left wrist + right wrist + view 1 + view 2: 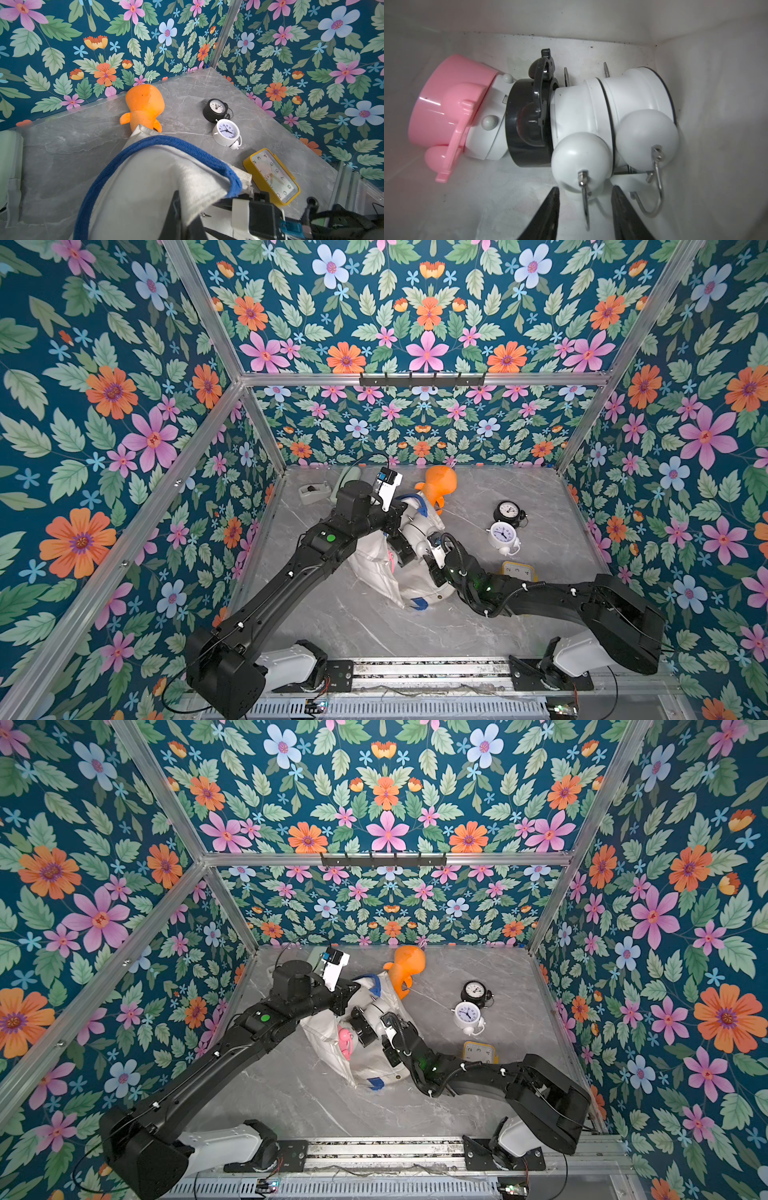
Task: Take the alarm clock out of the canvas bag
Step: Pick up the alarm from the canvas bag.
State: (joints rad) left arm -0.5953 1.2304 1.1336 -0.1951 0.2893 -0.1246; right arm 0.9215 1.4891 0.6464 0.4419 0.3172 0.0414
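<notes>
In both top views: canvas bag (374, 572) slumped in the middle of the table (332, 626), off-white with blue patches. At the bag's rim, left claw (400, 536) clenched on the cloth, mouth held up. Reaching into that mouth, right arm (519, 593), its end in plain view. A glimpse of pink clock (345, 1042) inside the opening. Out on the table, right of the bag: small black clock (509, 512), white round clock (503, 536) just beside it, yellow clock (517, 570) partly under the right arm. Near the back wall, orange plush (440, 485); at the far left corner, tape dispenser (313, 491).

Left wrist view: blue strap (166, 141) arched over lifted canvas, cloth pinched at the dark finger of the left claw.

Right wrist view, inside the bag: pink clock, black bell clock (527, 124) and two white twin-bell clocks (623, 108) lying in a row, each touching the next. In front of the white ones, right claw (585, 187) released, jaws apart on either side of one bell's wire hook (586, 207), not closed on it.
</notes>
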